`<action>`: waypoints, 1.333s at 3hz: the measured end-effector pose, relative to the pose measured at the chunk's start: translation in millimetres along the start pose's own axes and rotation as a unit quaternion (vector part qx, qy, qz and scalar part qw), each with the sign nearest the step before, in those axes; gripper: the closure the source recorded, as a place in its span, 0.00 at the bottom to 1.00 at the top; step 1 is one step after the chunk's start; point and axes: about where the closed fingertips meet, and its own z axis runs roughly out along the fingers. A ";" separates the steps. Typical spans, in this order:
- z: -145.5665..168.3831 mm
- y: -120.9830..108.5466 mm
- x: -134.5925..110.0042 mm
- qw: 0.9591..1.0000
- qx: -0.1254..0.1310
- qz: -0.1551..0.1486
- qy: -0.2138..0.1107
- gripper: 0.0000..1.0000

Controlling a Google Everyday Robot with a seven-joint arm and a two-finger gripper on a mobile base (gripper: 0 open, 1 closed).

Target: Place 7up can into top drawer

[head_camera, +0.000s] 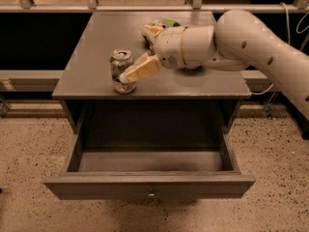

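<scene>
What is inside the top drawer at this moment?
Nothing shows on the visible floor of the open top drawer; its rear, under the table, is in shadow. The 7up can stands on that table, with the pincer at its side.

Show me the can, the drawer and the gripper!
can point(117, 65): camera view, on its silver side.
drawer point(96, 187): camera view, on its front panel.
gripper point(128, 75): camera view, on its tan tip, right by the can.
</scene>
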 end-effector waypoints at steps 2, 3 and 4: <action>16.8 5.8 39.8 0.998 -0.010 0.062 0.010 0.20; 35.7 13.8 48.2 0.996 -0.038 0.085 0.002 0.41; 59.3 19.0 47.2 0.993 -0.070 0.096 -0.014 0.65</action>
